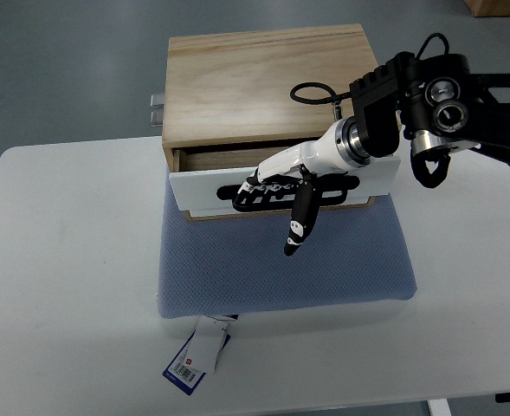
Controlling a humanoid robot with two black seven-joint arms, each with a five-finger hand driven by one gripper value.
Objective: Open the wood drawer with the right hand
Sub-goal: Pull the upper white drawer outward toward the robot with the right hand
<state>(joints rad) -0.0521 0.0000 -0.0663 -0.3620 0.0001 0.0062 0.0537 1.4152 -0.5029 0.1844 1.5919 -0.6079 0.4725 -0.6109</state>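
- You had the right hand (276, 186) reaching in from the right edge of the top view, its black arm crossing above the front right corner of the wooden drawer box (267, 82).
- Its fingers (256, 195) were curled into the dark loop handle (337, 191) sticking out from the white drawer front (201, 186), so the hand had hold of the drawer by that handle.
- The thumb (300, 221) pointed down and towards you, lying outside the front panel and hanging over the blue mat (280, 260).
- The drawer stood slightly pulled out: a shadowed gap showed along the left between the white front and the box's top panel, and the front sat a little askew to the box edge.
- The box rested on the rear part of the blue mat, which lay on the white table (64, 286).
- A loop of black cable (311, 91) lay on top of the box near the wrist.
- A white and blue tag (198, 351) stuck out from under the mat's near edge.
- A small metal fitting (157, 110) showed at the box's left side, too small to make out further.
- Your left hand did not show anywhere in the view.
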